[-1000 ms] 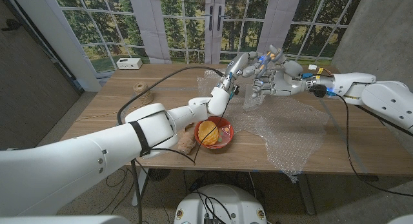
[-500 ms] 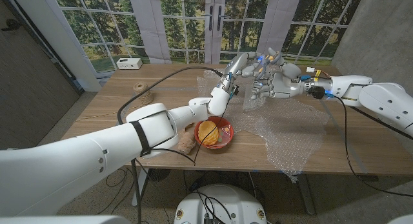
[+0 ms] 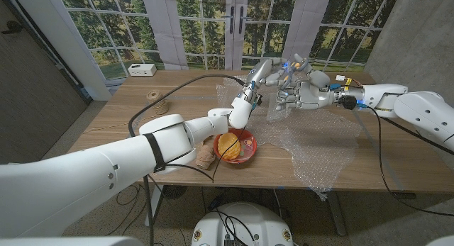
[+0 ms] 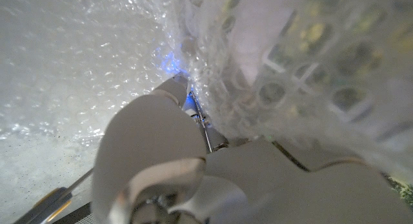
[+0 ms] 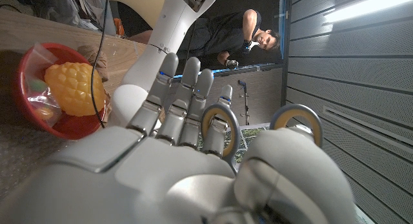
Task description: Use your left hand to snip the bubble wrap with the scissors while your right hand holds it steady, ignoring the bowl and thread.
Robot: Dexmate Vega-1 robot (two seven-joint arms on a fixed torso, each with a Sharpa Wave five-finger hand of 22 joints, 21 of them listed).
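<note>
The bubble wrap (image 3: 323,150) lies over the table's right half, with one edge (image 3: 275,113) lifted. My right hand (image 3: 303,97) holds the scissors at that raised edge from the right, fingers pointing left; the right wrist view shows its fingers (image 5: 184,88) straight and close together. My left hand (image 3: 261,71) reaches in from the left, just above the raised wrap, and grips it. In the left wrist view a thin metal blade (image 4: 206,129) shows beside my left hand's fingers (image 4: 151,137) into the wrap (image 4: 271,69).
A red bowl (image 3: 248,155) with yellow food stands under my left forearm near the front edge. A spool of thread (image 3: 157,98) and a white box (image 3: 142,69) sit at the back left. A person (image 5: 248,37) is seen in the right wrist view.
My right hand has hardly moved. My left hand has stayed at the wrap with hardly any movement.
</note>
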